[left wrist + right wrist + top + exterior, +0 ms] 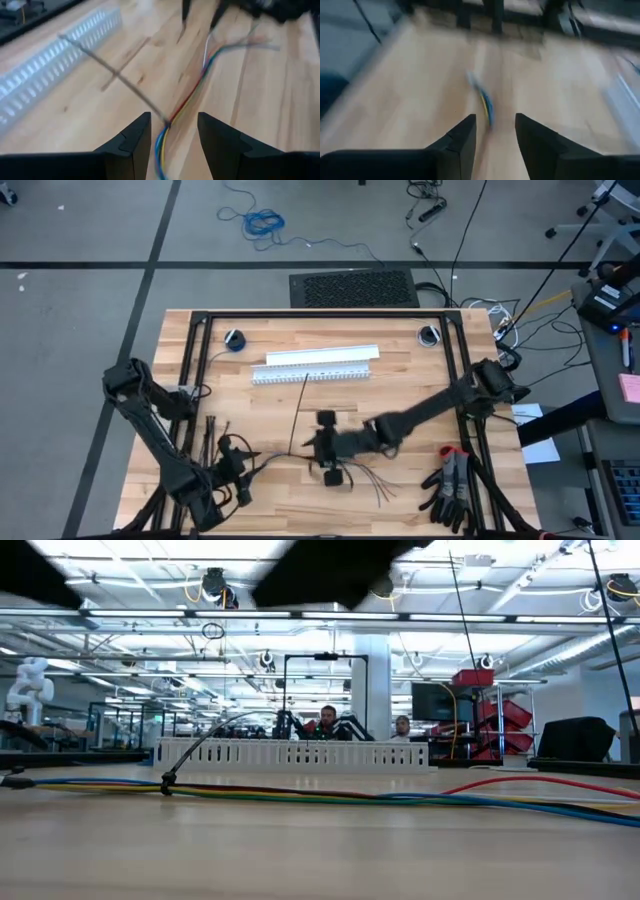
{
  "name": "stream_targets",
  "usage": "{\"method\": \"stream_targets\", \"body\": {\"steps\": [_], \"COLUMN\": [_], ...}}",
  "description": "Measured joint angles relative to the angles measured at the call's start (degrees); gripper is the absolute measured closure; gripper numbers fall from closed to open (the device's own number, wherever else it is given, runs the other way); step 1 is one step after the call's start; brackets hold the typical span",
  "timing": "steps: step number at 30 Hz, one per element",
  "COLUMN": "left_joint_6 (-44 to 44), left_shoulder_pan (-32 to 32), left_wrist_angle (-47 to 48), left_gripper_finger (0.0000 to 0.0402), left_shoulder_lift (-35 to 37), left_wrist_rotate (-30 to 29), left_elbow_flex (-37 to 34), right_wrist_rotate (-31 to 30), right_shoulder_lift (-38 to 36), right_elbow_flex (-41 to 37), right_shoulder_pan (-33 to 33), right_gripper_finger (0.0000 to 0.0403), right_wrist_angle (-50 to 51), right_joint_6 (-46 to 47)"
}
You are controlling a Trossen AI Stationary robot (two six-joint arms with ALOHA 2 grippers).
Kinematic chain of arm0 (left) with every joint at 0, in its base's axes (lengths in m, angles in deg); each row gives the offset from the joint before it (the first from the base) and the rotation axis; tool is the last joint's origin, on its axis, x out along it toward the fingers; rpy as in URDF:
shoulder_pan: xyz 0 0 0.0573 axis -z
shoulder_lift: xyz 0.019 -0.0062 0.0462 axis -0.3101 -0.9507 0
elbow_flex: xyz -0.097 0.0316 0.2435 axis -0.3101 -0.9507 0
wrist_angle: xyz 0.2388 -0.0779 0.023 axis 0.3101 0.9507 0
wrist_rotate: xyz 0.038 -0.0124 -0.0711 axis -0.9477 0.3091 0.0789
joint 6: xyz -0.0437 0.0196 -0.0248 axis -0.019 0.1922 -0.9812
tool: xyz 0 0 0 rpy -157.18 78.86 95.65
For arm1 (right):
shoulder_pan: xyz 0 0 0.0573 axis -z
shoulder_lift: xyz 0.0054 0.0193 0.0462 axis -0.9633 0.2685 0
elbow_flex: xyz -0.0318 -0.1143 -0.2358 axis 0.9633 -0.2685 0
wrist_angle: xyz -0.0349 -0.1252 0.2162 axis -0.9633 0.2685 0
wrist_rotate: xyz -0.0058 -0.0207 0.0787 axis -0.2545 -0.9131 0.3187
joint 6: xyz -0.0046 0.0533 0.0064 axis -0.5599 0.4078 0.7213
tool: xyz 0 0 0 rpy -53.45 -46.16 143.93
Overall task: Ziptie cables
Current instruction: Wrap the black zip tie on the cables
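Note:
The cables [360, 475] are a thin bundle of coloured wires lying flat across the near part of the table [350, 795]. A black ziptie [110, 70] is looped round them, and its long tail [300, 410] stands up toward the far side. My left gripper [174, 130] is open near the table's near left. The wires [162, 142] run through the gap between its fingers, below them. My right gripper [495, 125] is open above the middle of the bundle [485, 105], clear of it.
A white slotted channel [315, 367] lies across the far half of the table. Spare black strips [212, 435] lie at the left, beside my left arm. Dark gloves [448, 488] rest at the near right corner. Bare wood shows between the channel and the cables.

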Motion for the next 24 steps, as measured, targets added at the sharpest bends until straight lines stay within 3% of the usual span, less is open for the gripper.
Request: {"method": "stream_targets", "body": {"steps": [4,6,9,12,15,20,24], "left_joint_6": [-13.26,-21.77,-38.39,-49.01,-48.62,-48.23,-47.73], "left_shoulder_pan": [3.49,5.45,6.84,4.75,-1.00,-9.32,-14.08], "left_wrist_angle": [8.76,14.61,24.10,28.47,24.15,23.53,23.05], "left_gripper_finger": [0.0242,0.0242,0.0242,0.0242,0.0242,0.0242,0.0242], "left_shoulder_lift": [0.67,1.05,1.08,0.90,0.93,0.93,0.93], "left_wrist_rotate": [2.46,2.71,5.40,16.25,26.45,29.58,36.64], "left_elbow_flex": [0.00,0.00,-0.59,-3.27,-6.39,-9.66,-11.27], "right_wrist_rotate": [19.93,25.06,26.55,26.71,26.94,27.01,28.78], "right_shoulder_lift": [4.18,6.63,9.17,10.38,10.28,9.17,8.30], "right_elbow_flex": [0.01,-0.11,-0.08,-0.08,-0.08,-0.01,0.05], "right_shoulder_pan": [8.36,12.24,16.67,19.30,20.52,20.58,19.80], "right_gripper_finger": [0.0282,0.0287,0.0292,0.0293,0.0293,0.0293,0.0293], "right_wrist_angle": [-8.17,-10.30,-12.57,-12.46,-12.45,-11.30,-6.46], "right_joint_6": [4.77,6.12,6.91,6.31,4.00,-0.55,-3.29]}}
